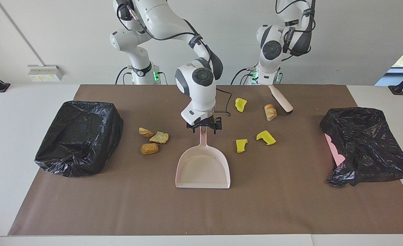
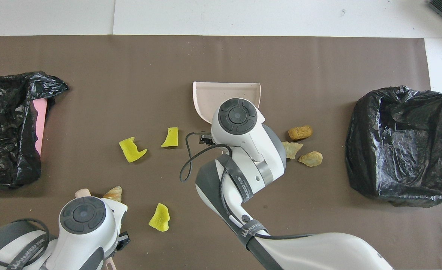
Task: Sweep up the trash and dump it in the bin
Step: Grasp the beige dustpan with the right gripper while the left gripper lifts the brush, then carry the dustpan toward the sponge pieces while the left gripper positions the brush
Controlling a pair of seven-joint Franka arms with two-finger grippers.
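Observation:
My right gripper (image 1: 204,127) is open above the handle of a cream dustpan (image 1: 203,169) that lies flat mid-mat, mouth away from the robots; it also shows in the overhead view (image 2: 226,95). My left gripper (image 1: 270,85) holds a cream brush (image 1: 282,100), tilted, with its dark bristles on the mat. Three yellow chunks (image 1: 241,104) (image 1: 241,145) (image 1: 266,137) and one tan piece (image 1: 270,112) lie on the brush's side of the dustpan. Three tan pieces (image 1: 146,132) (image 1: 159,137) (image 1: 149,148) lie beside the dustpan toward the right arm's end.
A bin lined with a black bag (image 1: 80,136) stands at the right arm's end of the brown mat. Another black-bagged bin (image 1: 365,143), with pink showing at its side, stands at the left arm's end. A black cable hangs from the right wrist.

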